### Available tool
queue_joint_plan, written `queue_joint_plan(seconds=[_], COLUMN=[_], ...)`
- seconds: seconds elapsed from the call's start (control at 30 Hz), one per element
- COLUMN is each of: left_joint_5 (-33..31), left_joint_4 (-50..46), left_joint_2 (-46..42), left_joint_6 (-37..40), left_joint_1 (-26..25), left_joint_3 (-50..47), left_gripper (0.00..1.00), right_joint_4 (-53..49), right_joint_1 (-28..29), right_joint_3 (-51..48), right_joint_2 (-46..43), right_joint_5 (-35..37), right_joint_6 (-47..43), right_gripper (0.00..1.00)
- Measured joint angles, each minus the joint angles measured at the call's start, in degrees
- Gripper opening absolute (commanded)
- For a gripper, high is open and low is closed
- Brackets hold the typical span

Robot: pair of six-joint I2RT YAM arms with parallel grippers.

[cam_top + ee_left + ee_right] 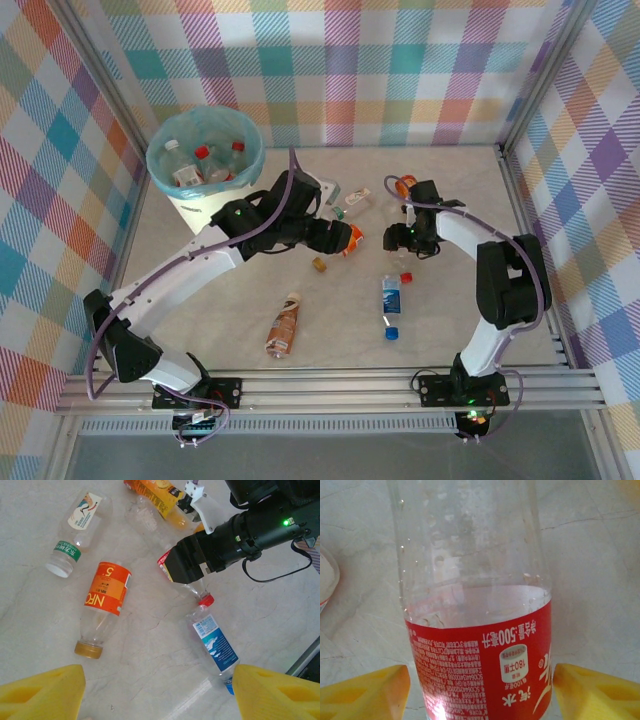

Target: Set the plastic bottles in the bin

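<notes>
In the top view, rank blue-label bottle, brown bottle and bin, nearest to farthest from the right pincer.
1. Blue-label bottle, just below the right pincer.
2. Brown bottle, lower left.
3. Bin, far upper left.

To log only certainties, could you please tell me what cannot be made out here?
Right wrist view: the clear red-labelled plastic bottle is cut off top and bottom; whether the right gripper clamps it is unclear.
Top view: bottles inside the white teal-lined bin overlap, too small to count.
Left wrist view: the blue-labelled clear bottle's cap end sits partly behind a yellow finger.
</notes>
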Motion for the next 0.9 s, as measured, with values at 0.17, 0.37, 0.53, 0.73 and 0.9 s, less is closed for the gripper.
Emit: queue_joint_plan(seconds=[0.17, 0.37, 0.53, 0.73, 0.9], left_joint_5=[-0.3, -0.4, -0.4, -0.8, -0.9], left_joint_4=[-0.2, -0.2, -0.2, -0.2, -0.2], left_joint_2=[0.2, 0.2, 0.3, 0.4, 0.4], left_joint_6=[0.0, 0.0, 0.0, -0.3, -0.4], left_joint_1=[0.0, 0.0, 0.0, 0.0, 0.0], left_joint_3=[0.6, 0.7, 1.0, 1.2, 1.2], left_gripper=[0.78, 0.78, 0.78, 0.78, 0.78], right_joint_4=[0.2, 0.1, 0.1, 0.1, 0.1], right_joint_1=[0.0, 0.0, 0.0, 0.0, 0.0], right_joint_3=[0.3, 0.3, 0.3, 0.3, 0.3], right_joint_2=[0.1, 0.1, 0.1, 0.4, 2.2], right_joint_5=[-0.2, -0.4, -0.4, -0.4, -0.4], right_joint_6=[-0.5, -1.2, -1.7, -1.8, -2.1], right_gripper=[0.67, 0.65, 0.70, 0.75, 0.70])
